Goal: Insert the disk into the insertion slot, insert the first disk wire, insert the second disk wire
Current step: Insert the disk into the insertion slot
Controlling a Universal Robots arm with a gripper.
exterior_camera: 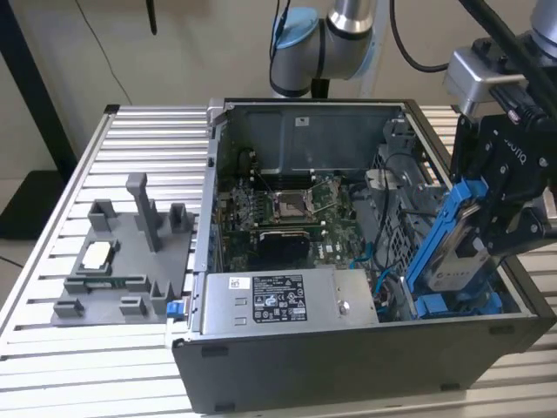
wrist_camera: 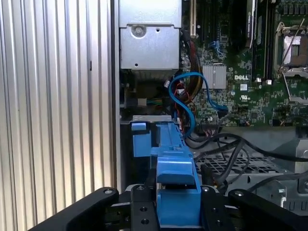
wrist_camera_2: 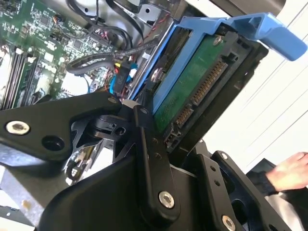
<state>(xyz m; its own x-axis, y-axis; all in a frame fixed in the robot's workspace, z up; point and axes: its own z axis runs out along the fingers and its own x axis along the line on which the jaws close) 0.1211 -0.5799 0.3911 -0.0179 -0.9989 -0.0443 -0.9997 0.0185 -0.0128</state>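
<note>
Disk (exterior_camera: pixel 454 266): held at a steep tilt over the open computer case (exterior_camera: pixel 348 366), at the case's end on the exterior view's right. Its lower end is down by the insertion slot, not lying flat in it.
Gripper (exterior_camera: pixel 489 233): clamped on the disk, with black fingers (wrist_camera_2: pixel 144 130) against its long sides.
Disk's look: a grey metal body in a bright blue plastic carrier. The exterior view gives its labelled face; the second wrist view gives its green circuit-board underside and a row of connector pins.
Insertion slot (exterior_camera: pixel 470 305): a grey bay with blue rails in the case's corner, by the tabletop's near edge.
Blue cable (wrist_camera: pixel 186 91): in the first wrist view it loops loose beside the power supply (wrist_camera: pixel 149 38) and over the motherboard (wrist_camera: pixel 250 77).
Tabletop (exterior_camera: pixel 87 366): ribbed metal, carrying the case.
Grey tray (exterior_camera: pixel 130 261): just beside the case, towards the tabletop's edge at the exterior view's left.
Hand (wrist_camera_2: pixel 288 173): a person's, beyond the case in the second wrist view.
</note>
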